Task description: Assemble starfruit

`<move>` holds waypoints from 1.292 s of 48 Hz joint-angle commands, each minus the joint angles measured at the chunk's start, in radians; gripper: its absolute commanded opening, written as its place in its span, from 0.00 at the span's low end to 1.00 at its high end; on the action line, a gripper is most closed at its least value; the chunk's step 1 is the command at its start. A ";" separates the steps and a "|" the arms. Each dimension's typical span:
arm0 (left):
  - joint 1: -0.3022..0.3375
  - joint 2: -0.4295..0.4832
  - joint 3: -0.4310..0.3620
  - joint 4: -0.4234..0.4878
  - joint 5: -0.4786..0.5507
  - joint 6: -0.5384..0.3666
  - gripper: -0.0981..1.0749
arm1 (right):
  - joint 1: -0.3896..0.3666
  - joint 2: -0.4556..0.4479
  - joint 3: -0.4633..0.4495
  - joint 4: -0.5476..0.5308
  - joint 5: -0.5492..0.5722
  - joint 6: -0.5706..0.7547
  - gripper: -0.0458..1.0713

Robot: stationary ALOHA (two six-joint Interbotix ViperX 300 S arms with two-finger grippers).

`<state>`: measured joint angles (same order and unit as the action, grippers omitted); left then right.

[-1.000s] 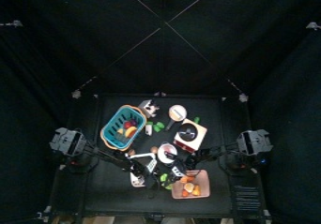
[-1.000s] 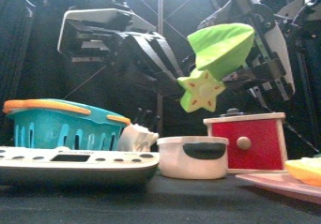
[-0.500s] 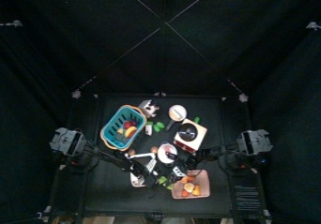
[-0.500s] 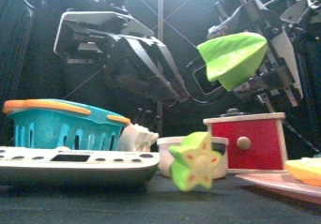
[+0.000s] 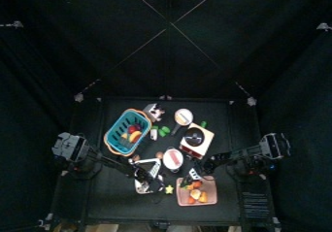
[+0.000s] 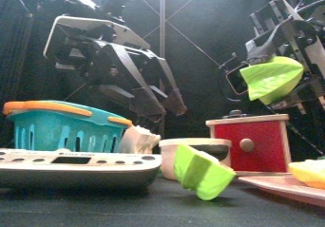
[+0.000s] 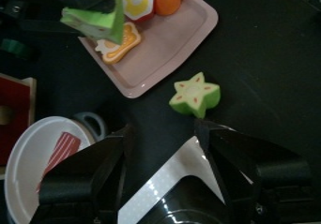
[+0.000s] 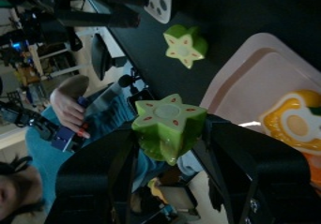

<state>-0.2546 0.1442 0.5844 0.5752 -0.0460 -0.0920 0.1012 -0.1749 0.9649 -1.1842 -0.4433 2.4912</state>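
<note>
No readable text anywhere on this table right now: no letters, brand marks, labels or numbers that can be made out in any of the four views. The flat grey device (image 6: pixel 79 166) at the front edge has a dark display strip on its face, but whatever it carries is too small and blurred to read. The red box (image 6: pixel 250 143) shows only a round knob, no print. The blue basket (image 6: pixel 66 124) carries no visible lettering either.
</note>
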 commanded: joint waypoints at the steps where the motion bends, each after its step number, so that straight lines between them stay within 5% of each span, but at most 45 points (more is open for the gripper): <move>1: -0.009 0.021 -0.037 -0.046 -0.025 -0.009 0.85 | 0.018 -0.051 0.009 0.021 0.026 -0.006 0.62; 10: -0.015 0.044 -0.035 -0.304 -0.069 -0.012 0.87 | 0.031 -0.049 0.008 0.028 0.041 -0.012 0.62; 15: -0.018 0.032 -0.014 -0.370 -0.089 -0.008 0.90 | 0.031 -0.041 -0.002 0.017 0.040 -0.014 0.62; 32: -0.063 0.100 -0.029 -0.376 -0.118 -0.008 0.94 | 0.026 -0.034 -0.009 -0.002 0.043 -0.014 0.62; 62: -0.037 0.212 -0.103 -0.376 -0.120 -0.011 0.94 | 0.032 -0.008 -0.012 -0.018 0.048 -0.012 0.62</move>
<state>-0.3022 0.3605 0.5093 0.1994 -0.1595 -0.1012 0.1319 -0.1718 0.9741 -1.2011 -0.3927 2.4804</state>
